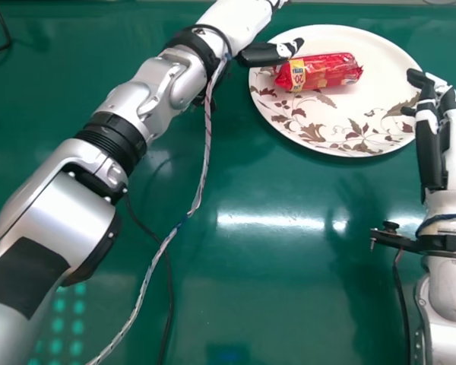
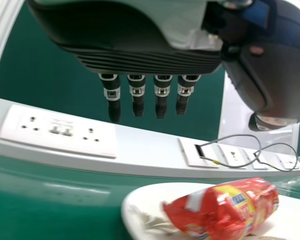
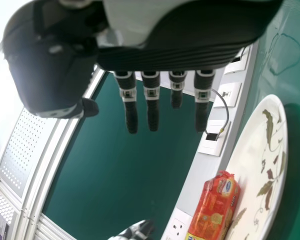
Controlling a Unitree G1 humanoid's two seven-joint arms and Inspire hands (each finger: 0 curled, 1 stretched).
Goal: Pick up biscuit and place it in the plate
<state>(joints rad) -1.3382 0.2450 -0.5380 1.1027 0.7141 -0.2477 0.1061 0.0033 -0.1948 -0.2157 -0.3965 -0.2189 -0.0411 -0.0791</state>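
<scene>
The red biscuit packet (image 1: 330, 71) lies on its side on the patterned plate (image 1: 342, 122), left of the plate's middle in the head view. Its long axis runs mostly crosswise, the yellow-banded end pointing left toward the left robot hand (image 1: 260, 55), the other end pointing right and slightly away from the robot. The left robot hand is open, fingers straight, near the packet; the right robot hand (image 1: 429, 125), also open, is by the plate's right rim. The plate rests on the green surface (image 1: 289, 274).
</scene>
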